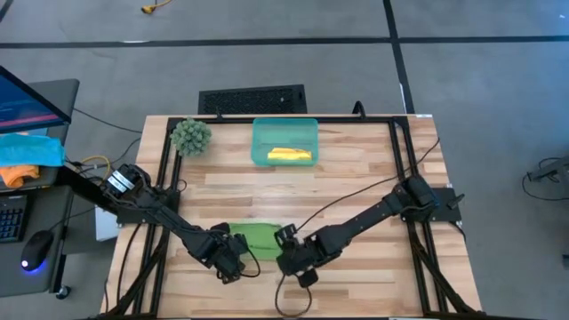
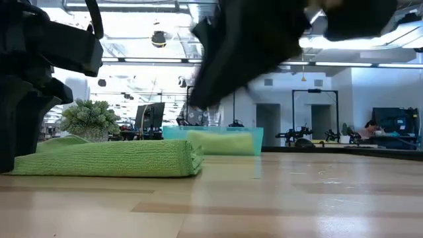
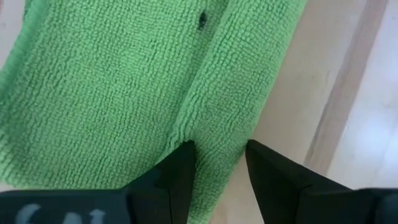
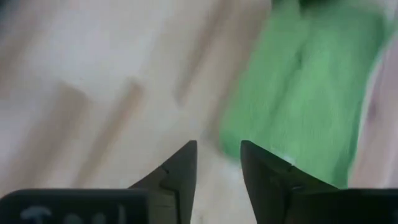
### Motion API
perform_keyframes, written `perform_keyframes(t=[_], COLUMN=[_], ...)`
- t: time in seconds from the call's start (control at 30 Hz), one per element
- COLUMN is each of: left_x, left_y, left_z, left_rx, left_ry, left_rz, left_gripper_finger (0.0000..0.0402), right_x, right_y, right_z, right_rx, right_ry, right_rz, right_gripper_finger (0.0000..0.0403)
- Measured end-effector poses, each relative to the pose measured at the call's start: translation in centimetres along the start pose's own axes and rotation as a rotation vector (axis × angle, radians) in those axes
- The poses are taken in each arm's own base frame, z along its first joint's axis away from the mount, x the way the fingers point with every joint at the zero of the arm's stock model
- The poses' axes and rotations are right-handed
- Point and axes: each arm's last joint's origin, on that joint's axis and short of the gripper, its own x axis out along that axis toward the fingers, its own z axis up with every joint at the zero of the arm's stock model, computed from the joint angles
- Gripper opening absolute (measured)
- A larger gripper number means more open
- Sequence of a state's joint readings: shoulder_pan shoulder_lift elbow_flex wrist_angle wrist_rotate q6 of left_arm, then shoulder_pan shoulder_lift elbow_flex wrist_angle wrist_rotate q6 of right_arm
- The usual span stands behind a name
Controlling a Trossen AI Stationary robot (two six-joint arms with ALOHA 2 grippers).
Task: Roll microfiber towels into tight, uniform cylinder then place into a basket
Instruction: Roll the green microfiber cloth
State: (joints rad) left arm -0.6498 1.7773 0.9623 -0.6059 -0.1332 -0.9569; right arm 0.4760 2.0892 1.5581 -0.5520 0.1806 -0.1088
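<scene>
The lime green towel [image 1: 258, 236] lies folded flat on the table near the front edge, its thick folded end [image 2: 192, 157] toward the right arm. My left gripper [image 3: 217, 149] stands at the towel's left end, pointing down, with a ridge of the cloth between its fingers. My right gripper [image 4: 217, 149] hangs open just above the table off the towel's right end [image 1: 293, 256], nothing between its fingers. The yellow towel [image 1: 292, 156] lies rolled in the teal basket [image 1: 260, 142] at the far middle. My left gripper has a raised fold of the green towel [image 3: 214, 127] between its two fingers, next to the towel's side edge. The fingers come from above, pointing down, one on each side of the fold. The rest of the towel lies flat and slack on the table.
A fuzzy green plant [image 1: 190, 135] stands at the far left of the table, beside the basket. Bare wood lies between the basket and the green towel and to the right of my right arm. A black frame [image 1: 400, 169] runs along the table's sides.
</scene>
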Motion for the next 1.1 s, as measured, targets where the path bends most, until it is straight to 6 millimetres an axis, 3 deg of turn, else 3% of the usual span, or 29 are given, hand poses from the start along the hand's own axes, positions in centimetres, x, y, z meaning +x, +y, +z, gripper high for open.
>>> perform_keyframes(t=[0.1,0.33,0.77,1.1], left_x=[0.0,0.0,0.0,-0.1], left_y=[0.0,0.0,0.0,-0.1], left_z=[0.0,0.0,0.0,0.0], left_rx=[-0.001,-0.023,-0.023,-0.020], left_ry=[0.003,0.004,0.005,0.007], left_rz=[-0.006,-0.006,-0.005,-0.004], left_gripper_finger=[0.0137,0.0137,0.0137,0.0137], right_x=[-0.3,2.0,2.9,5.6], right_y=[0.8,0.2,-0.9,-1.0], right_z=[1.2,1.3,0.9,-0.2], right_rx=[-0.086,-0.125,-0.127,-0.119], right_ry=[-0.118,-0.145,-0.129,-0.067], right_rz=[-0.010,-0.035,-0.039,-0.032], right_gripper_finger=[0.0138,0.0130,0.0216,0.0201])
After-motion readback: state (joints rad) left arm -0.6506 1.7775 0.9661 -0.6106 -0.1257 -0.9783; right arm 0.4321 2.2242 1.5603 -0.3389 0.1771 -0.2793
